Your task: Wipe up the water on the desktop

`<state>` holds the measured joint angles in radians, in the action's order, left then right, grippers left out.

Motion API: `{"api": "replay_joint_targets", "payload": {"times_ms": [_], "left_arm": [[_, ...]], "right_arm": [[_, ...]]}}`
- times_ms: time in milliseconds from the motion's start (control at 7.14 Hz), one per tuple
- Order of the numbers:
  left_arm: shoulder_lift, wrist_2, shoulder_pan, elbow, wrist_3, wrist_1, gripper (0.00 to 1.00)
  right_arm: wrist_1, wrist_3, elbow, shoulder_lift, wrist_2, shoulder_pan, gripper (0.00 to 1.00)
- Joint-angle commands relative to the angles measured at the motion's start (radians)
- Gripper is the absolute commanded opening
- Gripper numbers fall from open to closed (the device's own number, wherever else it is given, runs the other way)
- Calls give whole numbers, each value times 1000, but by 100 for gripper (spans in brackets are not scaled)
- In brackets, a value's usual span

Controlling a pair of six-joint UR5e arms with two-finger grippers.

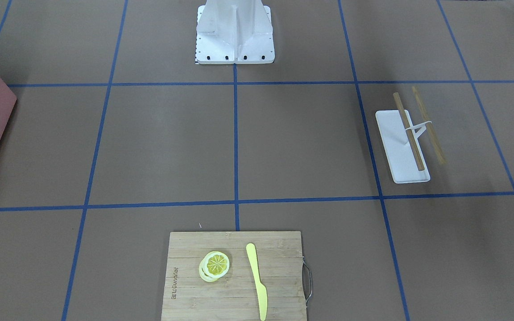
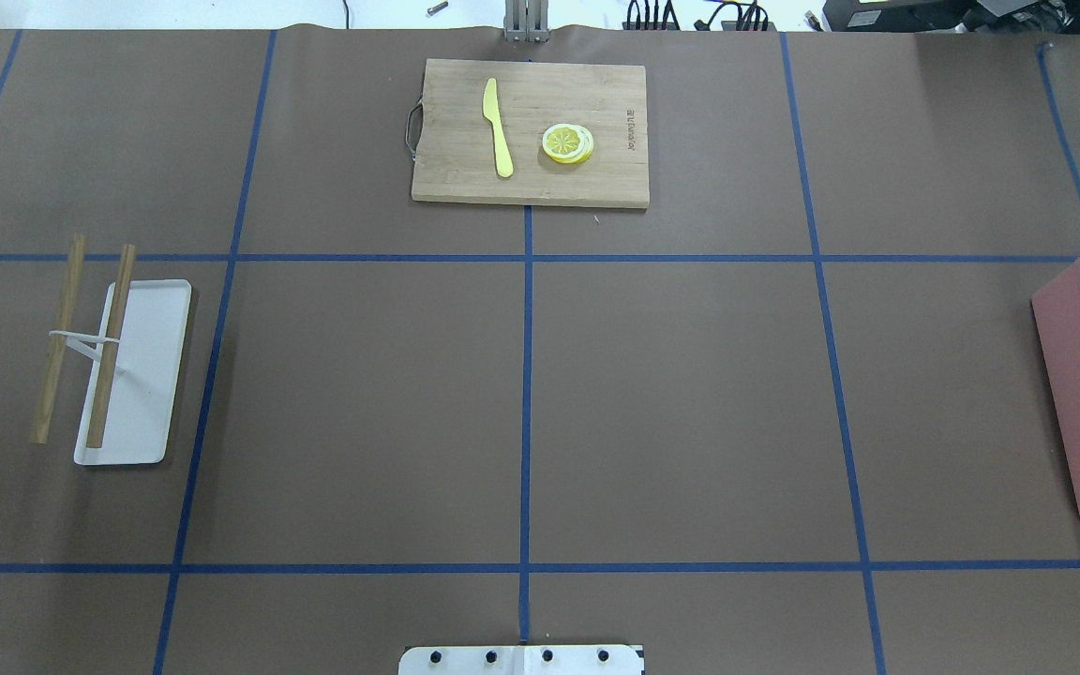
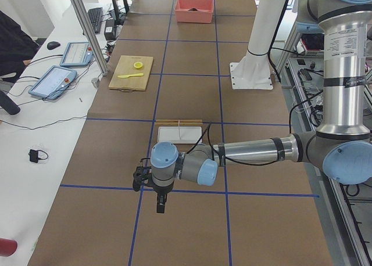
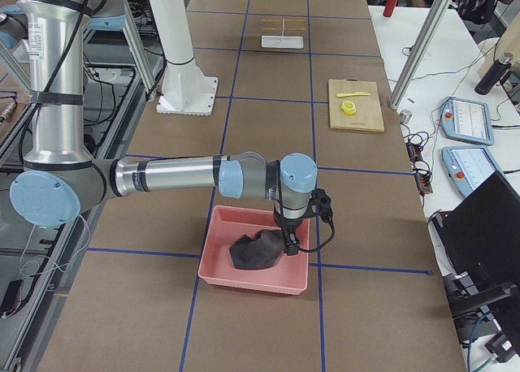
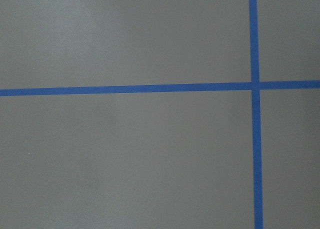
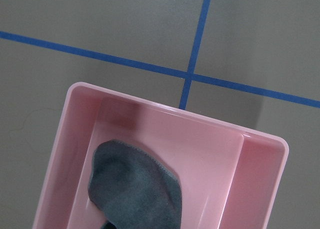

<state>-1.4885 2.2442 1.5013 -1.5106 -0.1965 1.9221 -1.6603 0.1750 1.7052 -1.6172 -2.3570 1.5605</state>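
The brown desktop [image 2: 681,412] with its blue tape grid shows no clear puddle in any view. A dark grey cloth [image 4: 256,253] lies crumpled in a pink bin [image 4: 215,258] at the robot's right end of the table. It also shows in the right wrist view [image 6: 135,189]. My right gripper [image 4: 291,244] hangs over the bin's far rim, just above the cloth; I cannot tell if it is open or shut. My left gripper [image 3: 160,207] points down over bare desktop near a tape crossing; I cannot tell its state either.
A bamboo cutting board [image 2: 531,131] with a yellow knife [image 2: 498,127] and lemon slices [image 2: 567,143] lies at the far middle edge. A white tray [image 2: 142,375] with two wooden sticks [image 2: 111,342] lies on the robot's left. The robot's white base [image 1: 234,35] stands at the near edge.
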Motion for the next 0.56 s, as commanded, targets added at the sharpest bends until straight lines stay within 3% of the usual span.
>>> {"api": "replay_joint_targets", "payload": {"times_ms": [0, 140, 420], "left_arm": [[-6, 18, 0, -69, -18, -93, 98], [7, 18, 2, -165, -15, -214, 98], [48, 20, 5, -230, -8, -250, 98]], "right_arm": [[29, -78, -50, 20, -31, 3, 100], [100, -81, -105, 25, -30, 3, 100], [145, -127, -167, 52, -31, 3, 100]]}}
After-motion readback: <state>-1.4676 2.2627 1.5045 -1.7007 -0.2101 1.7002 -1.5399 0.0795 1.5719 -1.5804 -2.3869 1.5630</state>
